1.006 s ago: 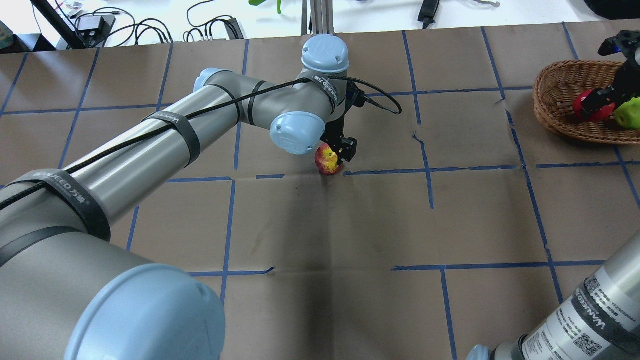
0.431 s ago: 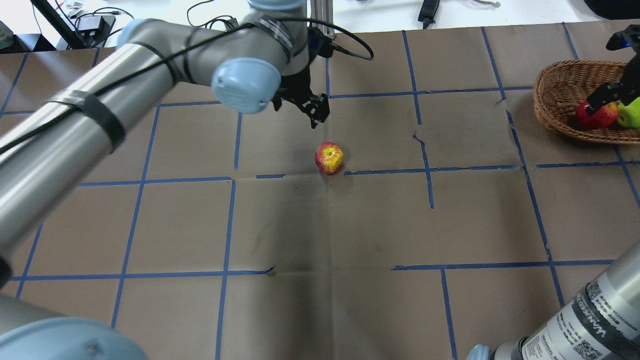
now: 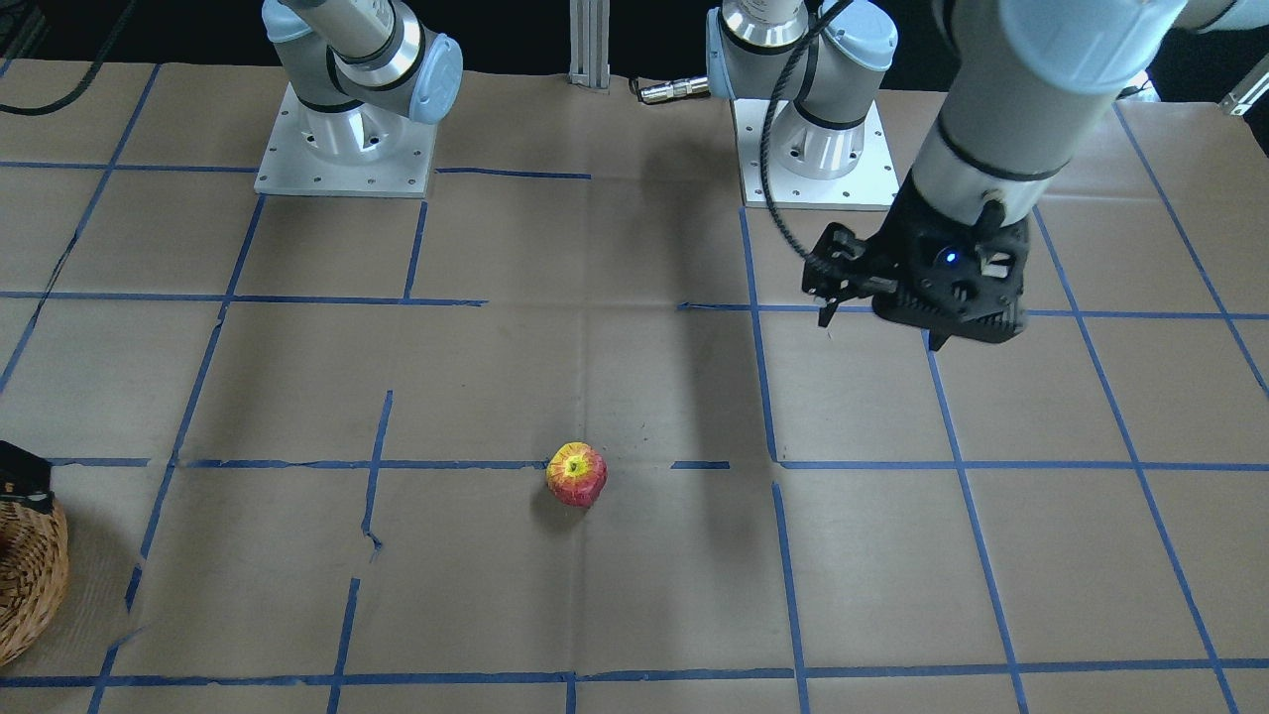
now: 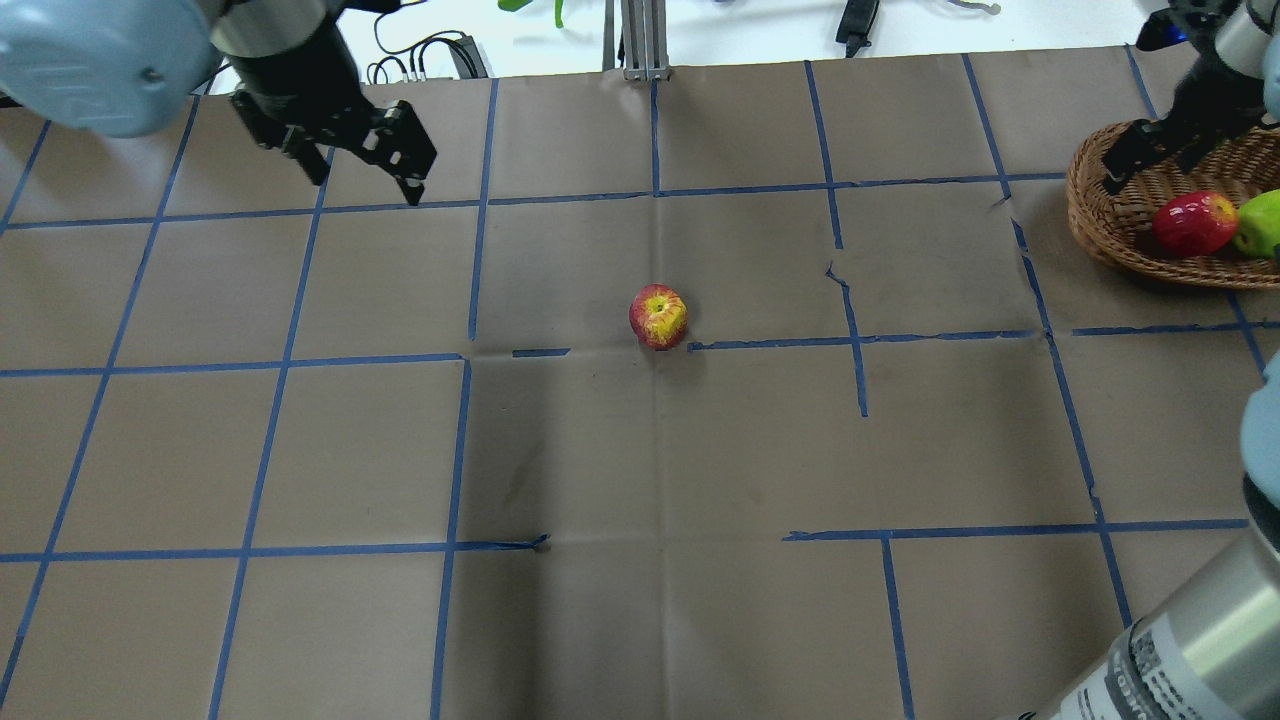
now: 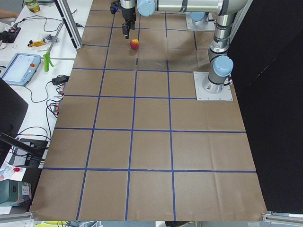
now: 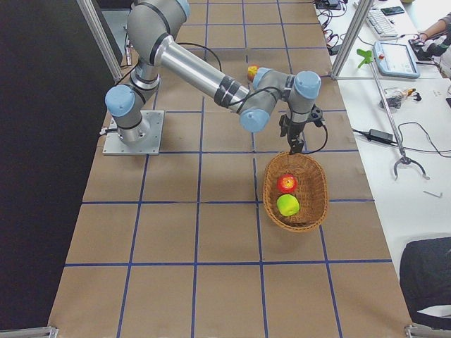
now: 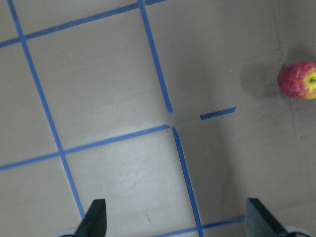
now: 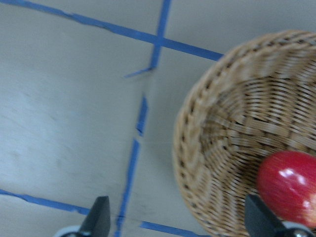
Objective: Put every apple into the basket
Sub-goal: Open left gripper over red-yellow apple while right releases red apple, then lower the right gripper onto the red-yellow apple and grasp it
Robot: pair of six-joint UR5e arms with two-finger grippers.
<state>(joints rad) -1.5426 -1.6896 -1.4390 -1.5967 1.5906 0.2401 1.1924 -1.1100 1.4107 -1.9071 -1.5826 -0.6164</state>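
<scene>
The red apple with yellow patches (image 4: 658, 316) lies alone on the brown paper at the table's middle; it also shows in the front view (image 3: 576, 474) and at the right edge of the left wrist view (image 7: 297, 80). The wicker basket (image 4: 1090, 215) stands at the far right and holds the glossy red apple (image 4: 1195, 222) and the green apple (image 4: 1262, 222). My left gripper (image 4: 368, 180) is open and empty, high over the far left, well away from the apple. My right gripper (image 4: 1160, 150) is open and empty above the basket's far rim (image 8: 197, 148).
Blue tape lines grid the brown paper cover (image 4: 700, 450). Both arm bases (image 3: 813, 149) stand at the robot's edge. Cables and devices (image 4: 420, 55) lie on the white bench beyond the table. In the right side view the basket (image 6: 271, 201) sits near the table's edge.
My left gripper let go of the red-yellow apple at the table's middle, rose and swung far to the left. My right gripper released the red apple in the basket and lifted away.
</scene>
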